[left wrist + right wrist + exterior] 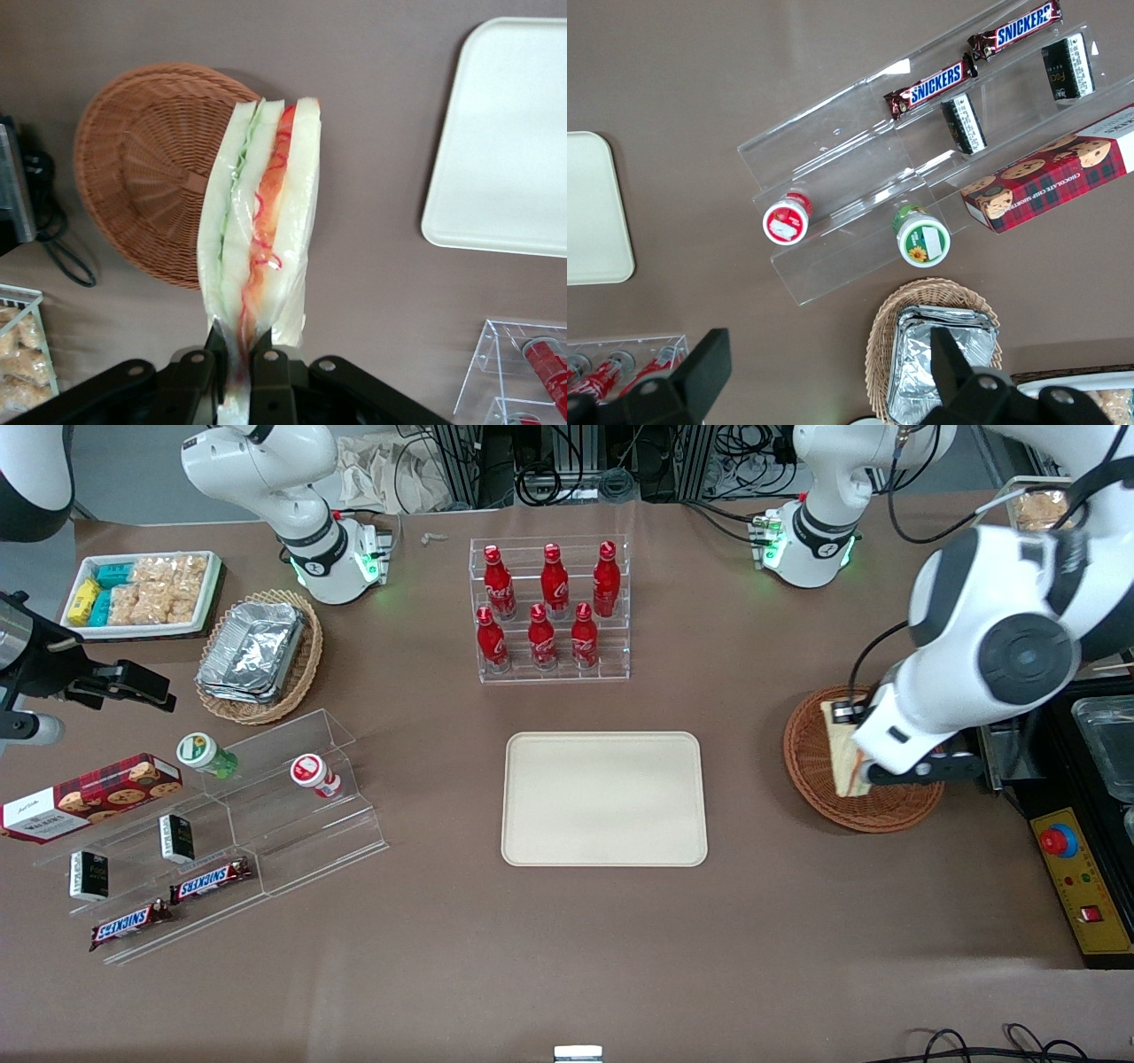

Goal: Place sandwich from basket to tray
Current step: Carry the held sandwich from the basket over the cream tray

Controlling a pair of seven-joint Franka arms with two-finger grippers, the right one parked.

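My left gripper point(864, 766) is shut on the sandwich point(842, 746), a pale bread wedge in clear wrap, and holds it lifted over the round reddish-brown wicker basket point(811, 784) at the working arm's end of the table. In the left wrist view the sandwich point(261, 221) hangs from the gripper point(237, 354), with green and red-orange filling showing at its edge. The basket point(142, 186) shows below it and holds nothing else. The cream-beige tray point(604, 799) lies bare at the table's middle; it also shows in the left wrist view point(505, 142).
A clear rack of red bottles point(549, 607) stands farther from the front camera than the tray. A black and yellow control box point(1076, 877) sits beside the basket. A tan basket with foil containers point(259, 654), a snack tray point(142, 593) and an acrylic snack stand point(213, 833) lie toward the parked arm's end.
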